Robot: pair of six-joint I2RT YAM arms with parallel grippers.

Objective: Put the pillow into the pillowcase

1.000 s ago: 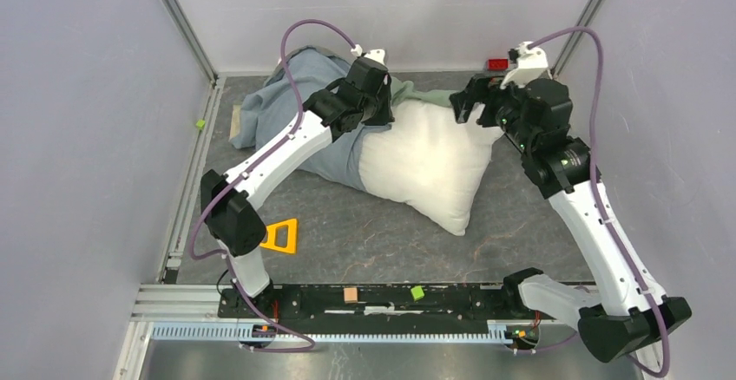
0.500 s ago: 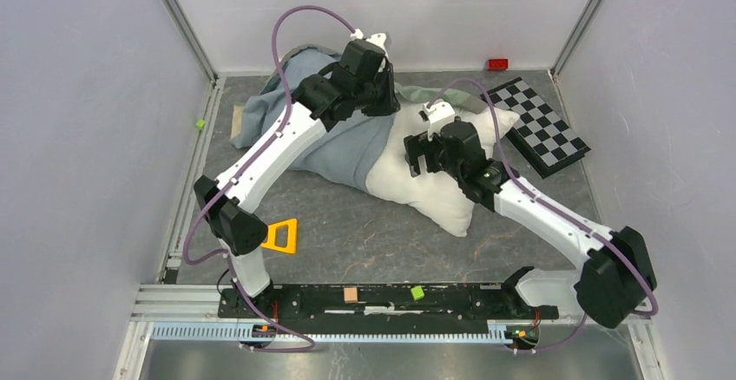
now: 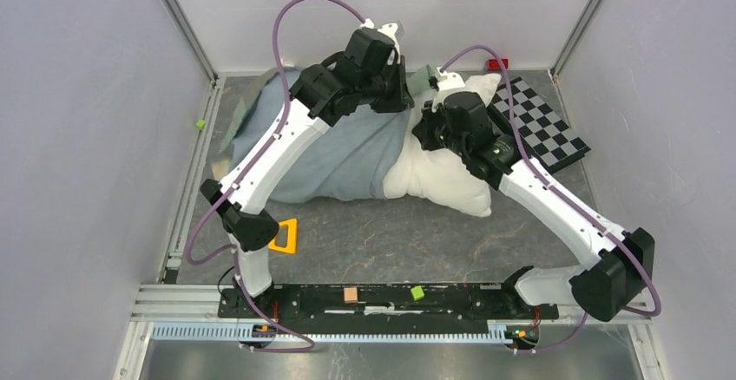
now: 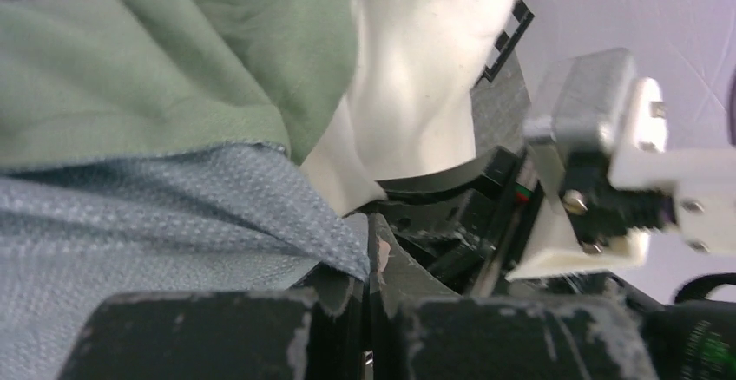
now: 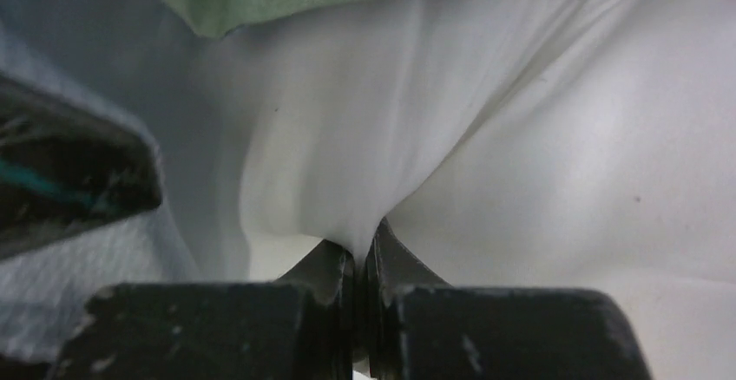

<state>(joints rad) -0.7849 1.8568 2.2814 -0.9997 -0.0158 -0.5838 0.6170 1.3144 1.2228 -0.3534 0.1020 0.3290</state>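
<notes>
You're looking at a robot lab cell: plain grey panels [image 3: 78, 137] on aluminium posts [image 3: 178, 20] box in the tabletop [image 3: 391, 241], with a slotted rail [image 3: 382, 335] along the near edge and a checkered board [image 3: 555, 133] far right.

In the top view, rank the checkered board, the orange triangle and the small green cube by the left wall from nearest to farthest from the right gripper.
1. Checkered board, just right of the right gripper.
2. Orange triangle, near side, left of centre.
3. Green cube, far left by the wall.
</notes>
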